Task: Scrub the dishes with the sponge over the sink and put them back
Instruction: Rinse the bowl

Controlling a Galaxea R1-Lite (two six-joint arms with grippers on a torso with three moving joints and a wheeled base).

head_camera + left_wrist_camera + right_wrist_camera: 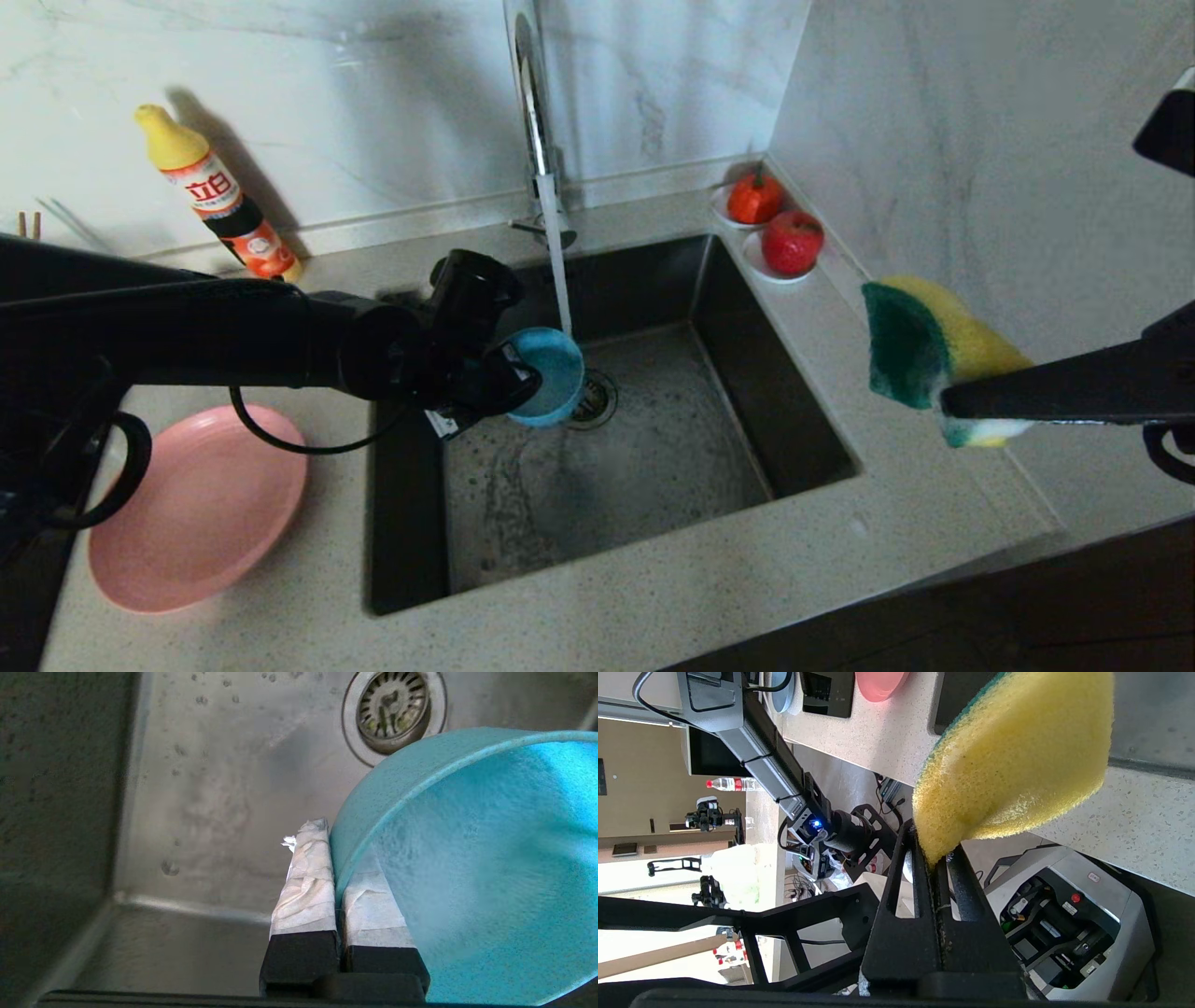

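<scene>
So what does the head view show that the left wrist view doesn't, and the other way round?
Only the head view shows the running tap, the pink plate on the counter, the dish soap bottle, the two saucers of red fruit, and the right gripper holding the sponge beside the sink.

Only the left wrist view shows the taped fingertips pinching the bowl's rim and the drain strainer up close.

Both show the left gripper holding the teal bowl over the steel sink.

One teal bowl; one pink plate; one sponge; one detergent bottle; two saucers of red fruit; one tap.
</scene>
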